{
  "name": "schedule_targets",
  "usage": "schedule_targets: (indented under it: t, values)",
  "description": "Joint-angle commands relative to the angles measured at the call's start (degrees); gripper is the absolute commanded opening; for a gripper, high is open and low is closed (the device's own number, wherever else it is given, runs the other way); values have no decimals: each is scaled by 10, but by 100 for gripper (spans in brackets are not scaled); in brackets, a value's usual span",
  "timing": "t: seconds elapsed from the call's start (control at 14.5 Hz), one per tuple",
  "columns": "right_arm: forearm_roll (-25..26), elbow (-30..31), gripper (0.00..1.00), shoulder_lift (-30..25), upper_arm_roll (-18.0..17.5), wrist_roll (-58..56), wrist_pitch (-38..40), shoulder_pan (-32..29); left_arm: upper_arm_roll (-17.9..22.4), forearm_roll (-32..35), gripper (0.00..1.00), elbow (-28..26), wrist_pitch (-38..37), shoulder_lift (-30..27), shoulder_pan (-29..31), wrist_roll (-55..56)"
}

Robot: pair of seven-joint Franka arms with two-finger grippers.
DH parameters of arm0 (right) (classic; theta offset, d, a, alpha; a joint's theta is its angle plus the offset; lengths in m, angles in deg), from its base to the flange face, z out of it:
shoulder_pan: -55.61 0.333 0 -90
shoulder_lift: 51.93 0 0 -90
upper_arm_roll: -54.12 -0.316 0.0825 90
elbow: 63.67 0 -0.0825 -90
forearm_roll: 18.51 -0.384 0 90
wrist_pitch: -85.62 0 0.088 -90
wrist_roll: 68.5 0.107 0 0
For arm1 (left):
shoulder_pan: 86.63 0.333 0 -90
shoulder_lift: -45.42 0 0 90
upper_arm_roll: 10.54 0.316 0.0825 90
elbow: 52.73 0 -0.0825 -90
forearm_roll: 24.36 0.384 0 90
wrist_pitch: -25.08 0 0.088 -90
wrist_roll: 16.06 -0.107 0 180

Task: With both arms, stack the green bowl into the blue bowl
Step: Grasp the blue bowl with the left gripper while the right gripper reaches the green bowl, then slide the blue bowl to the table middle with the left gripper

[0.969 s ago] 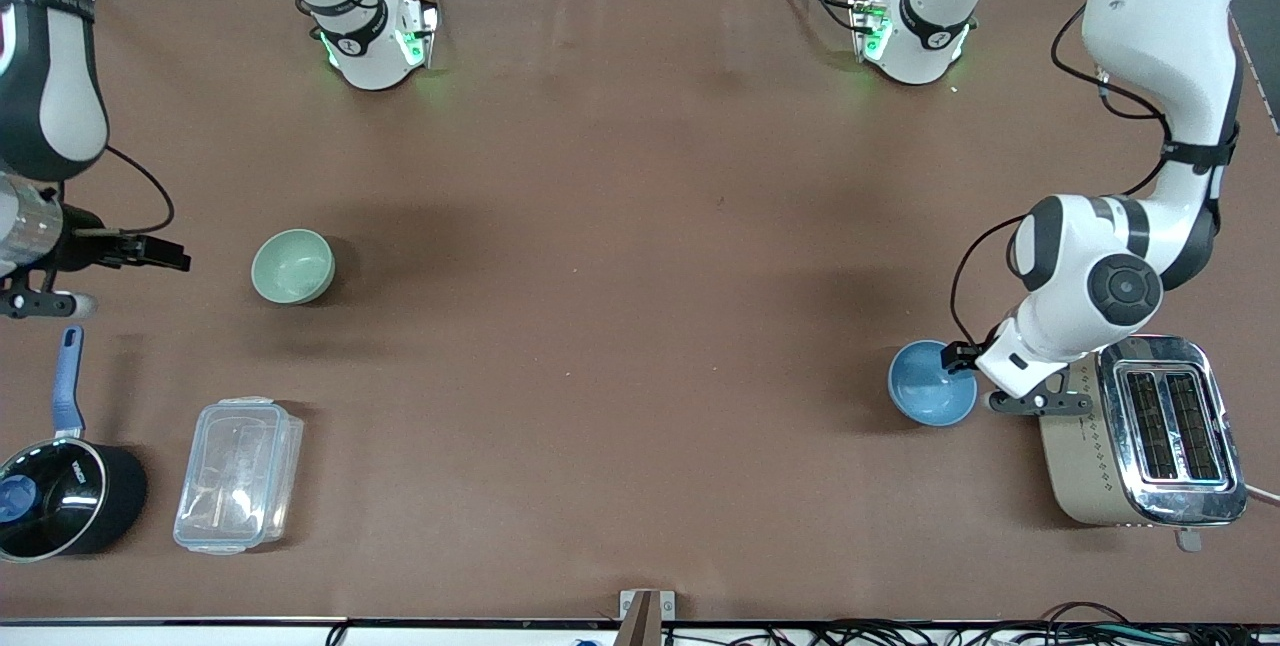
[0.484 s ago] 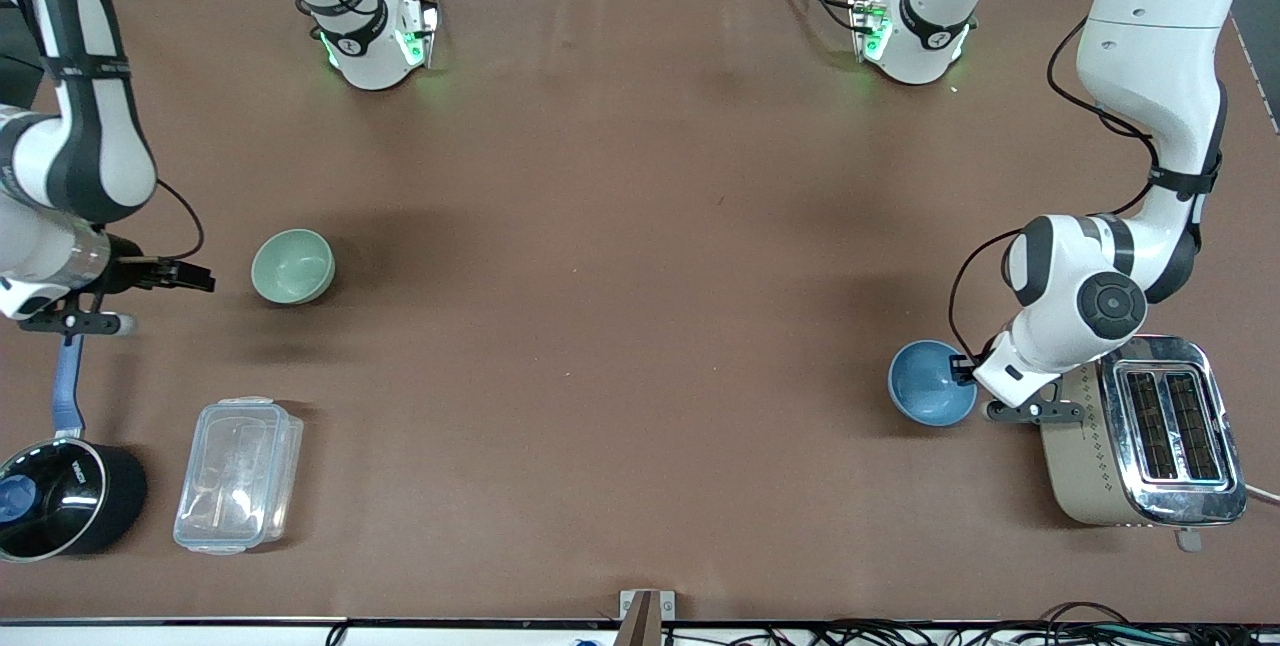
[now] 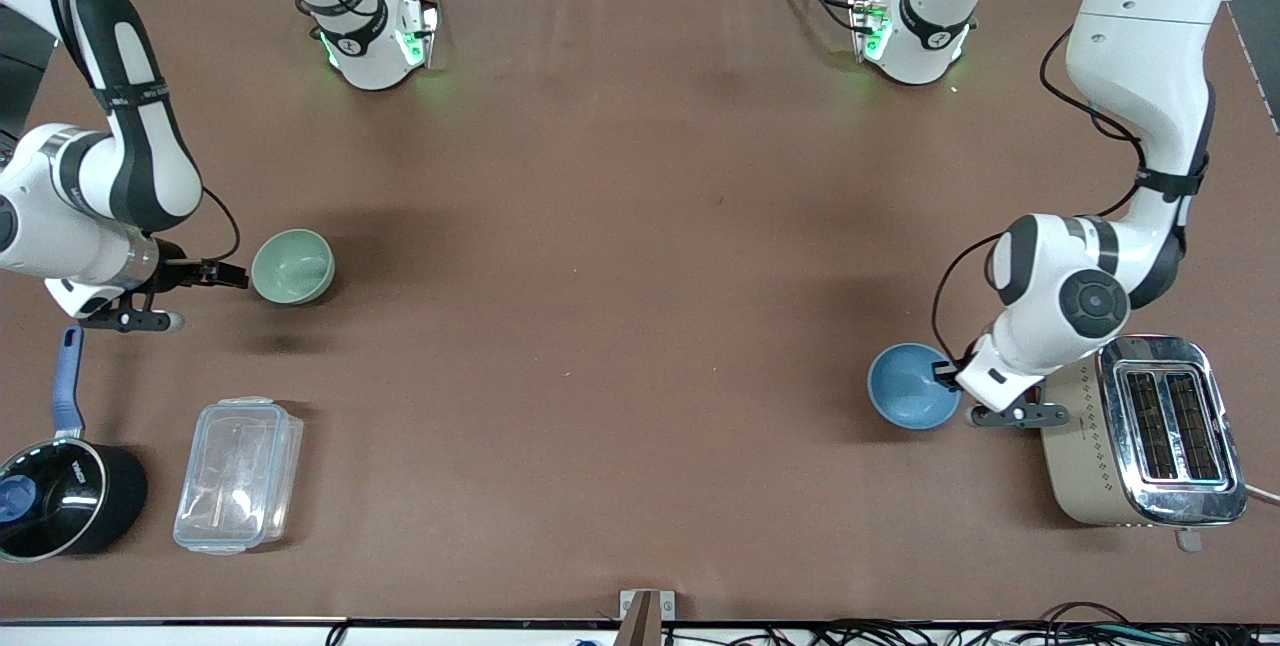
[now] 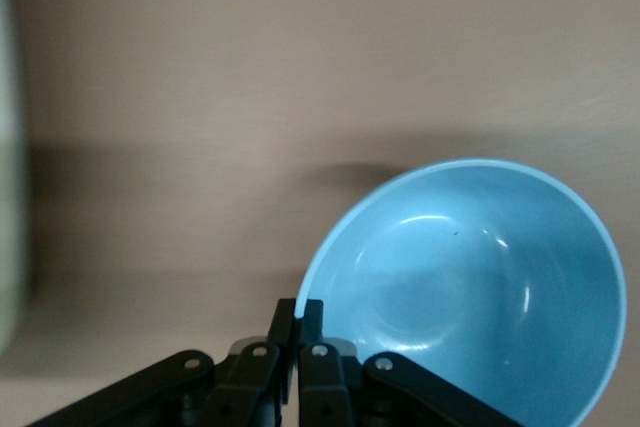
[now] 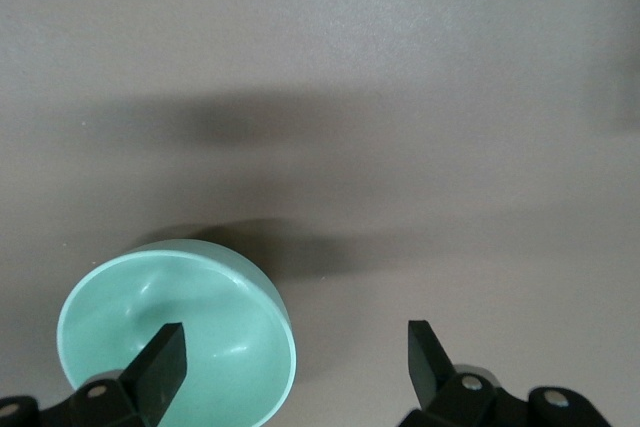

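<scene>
The green bowl [image 3: 292,266] stands on the table toward the right arm's end. My right gripper [image 3: 238,274] is open and still above and just short of its rim. In the right wrist view one fingertip [image 5: 160,362] is over the inside of the green bowl [image 5: 200,317] and the other is outside it, but the right gripper [image 5: 290,357] is still too high to straddle the rim. The blue bowl [image 3: 910,386] is toward the left arm's end, beside the toaster. My left gripper [image 3: 945,371] is shut on its rim. The left wrist view shows the left gripper [image 4: 298,319] pinching the edge of the blue bowl [image 4: 470,287].
A silver toaster [image 3: 1140,431] stands right beside the left gripper. A black saucepan with a blue handle [image 3: 60,496] and a clear plastic container [image 3: 238,474] lie nearer the front camera than the green bowl. The brown table [image 3: 620,276] spreads between the two bowls.
My right gripper has moved in to the green bowl and is still coming down toward its rim. My left gripper has shifted the blue bowl a little away from the toaster toward the table's middle.
</scene>
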Motion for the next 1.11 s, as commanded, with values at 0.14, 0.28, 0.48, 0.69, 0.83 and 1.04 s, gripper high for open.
schedule_targets:
  t: [0.14, 0.28, 0.48, 0.69, 0.83, 1.04]
  values:
    - [-3, 53, 98, 0, -6, -7, -77, -6, -72, 4, 0, 53, -81, -11, -43, 149]
    - [-3, 56, 98, 5, -6, -7, -79, -6, -75, 4, 0, 59, -85, -11, -88, 217]
    - [-3, 57, 97, 10, -7, -7, -79, -7, -75, 4, 0, 63, -85, -2, -170, 330]
    - [-3, 72, 85, 10, -7, -6, -79, -6, -75, 10, 0, 89, -80, 36, -237, 457]
    - [-3, 82, 76, 10, -8, -6, -76, -5, -72, 7, 0, 123, -80, 72, -291, 514]
    - [-4, 90, 70, 9, -8, -6, -73, -5, -72, 6, 0, 157, -68, 106, -330, 560]
